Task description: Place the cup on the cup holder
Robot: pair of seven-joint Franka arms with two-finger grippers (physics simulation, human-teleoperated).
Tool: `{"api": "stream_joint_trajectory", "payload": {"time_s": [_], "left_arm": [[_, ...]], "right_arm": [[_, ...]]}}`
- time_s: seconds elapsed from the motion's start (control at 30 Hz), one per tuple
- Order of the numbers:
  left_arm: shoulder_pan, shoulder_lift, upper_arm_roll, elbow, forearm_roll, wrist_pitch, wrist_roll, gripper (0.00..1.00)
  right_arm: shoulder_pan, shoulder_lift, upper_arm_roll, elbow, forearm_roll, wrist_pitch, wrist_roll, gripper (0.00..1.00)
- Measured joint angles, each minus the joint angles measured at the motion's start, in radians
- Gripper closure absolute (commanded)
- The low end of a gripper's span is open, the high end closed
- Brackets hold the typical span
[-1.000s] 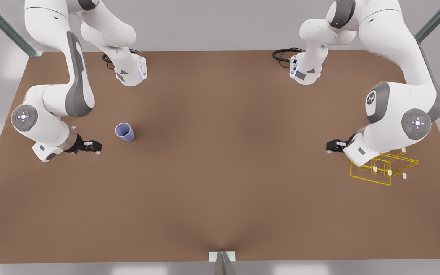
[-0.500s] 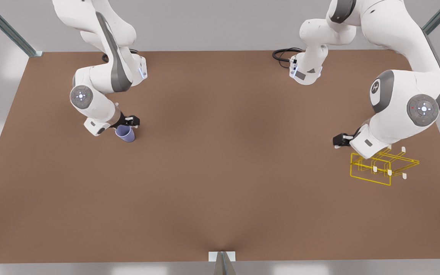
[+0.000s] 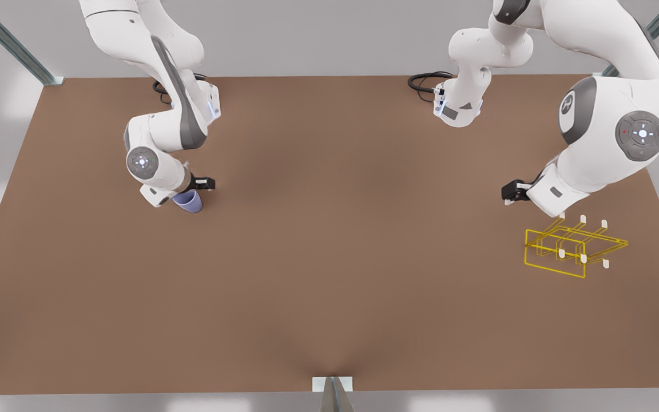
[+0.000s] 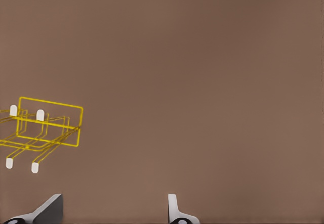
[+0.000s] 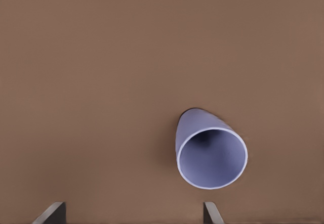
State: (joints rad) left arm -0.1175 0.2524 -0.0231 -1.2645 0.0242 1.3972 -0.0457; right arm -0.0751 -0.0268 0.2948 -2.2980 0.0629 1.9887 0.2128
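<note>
On the front view's left, one cup (image 3: pixel 189 201) stands upright on the brown table (image 3: pixel 329 297), mouth up, partly covered by the arm above it. The right gripper (image 3: pixel 203 183) hangs just over it, its fingers (image 5: pixel 211 213) spread wide with nothing between them; the cup (image 5: pixel 210 151) sits apart from them, nearer one finger. Well apart, on the front view's right, stands one holder (image 3: pixel 572 247), a yellow wire frame with about six white-tipped prongs, though some may be hidden. The left gripper (image 3: pixel 513 191) hangs above the table just left of it, toward the far side, fingers (image 4: pixel 173 208) wide and empty. No writing is readable.
</note>
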Motion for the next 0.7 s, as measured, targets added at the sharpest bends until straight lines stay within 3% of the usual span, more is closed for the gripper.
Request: {"api": "stream_joint_trajectory", "payload": {"time_s": [0.23, 0.5, 0.7], "left_arm": [[0.001, -0.003, 0.000, -0.001, 0.004, -0.005, -0.003, 0.00], [0.001, 0.007, 0.000, -0.028, 0.006, 0.000, -0.007, 0.00], [0.001, 0.008, 0.000, -0.065, 0.006, 0.033, -0.009, 0.00]], "right_arm": [[-0.104, 0.076, 0.005, -0.020, -0.027, 0.066, 0.018, 0.00], [0.078, 0.096, 0.013, -0.043, -0.026, 0.096, 0.035, 0.00], [0.008, 0.090, -0.002, -0.073, -0.035, 0.127, 0.041, 0.00]]}}
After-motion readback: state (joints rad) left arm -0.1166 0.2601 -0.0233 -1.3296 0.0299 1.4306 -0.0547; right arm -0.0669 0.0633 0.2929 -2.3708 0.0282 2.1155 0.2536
